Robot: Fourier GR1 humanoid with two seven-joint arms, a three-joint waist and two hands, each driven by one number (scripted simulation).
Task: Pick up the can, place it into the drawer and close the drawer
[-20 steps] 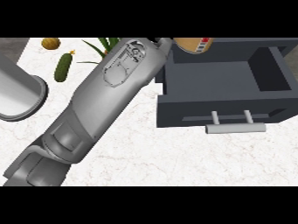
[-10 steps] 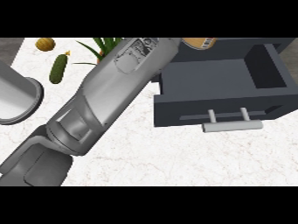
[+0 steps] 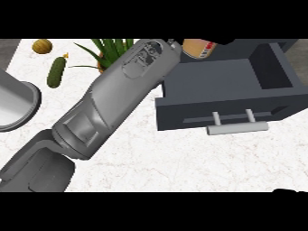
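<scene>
The can (image 3: 199, 48), tan with a red mark, shows at the top edge, over the back left corner of the open dark grey drawer (image 3: 236, 110). My left forearm runs from the lower left up to it. Most of my left hand (image 3: 227, 41) is cut off by the top edge; a black finger shows just past the can, so the hand looks curled round it. The drawer is pulled out, with its pale bar handle (image 3: 236, 128) facing me. Of my right hand (image 3: 291, 191) only a black sliver at the right edge and a black bit at the bottom right show.
A green cucumber (image 3: 56, 72) and a small yellow-brown fruit (image 3: 43, 45) lie at the back left. A leafy plant (image 3: 113, 50) stands behind my forearm. A large grey cylinder (image 3: 6, 101) stands at the left edge of the white marble counter (image 3: 183, 158).
My left forearm has hardly moved, with the can staying at the drawer's back left corner. The right hand's black sliver is still at the right edge, and a second black bit has appeared at the bottom right.
</scene>
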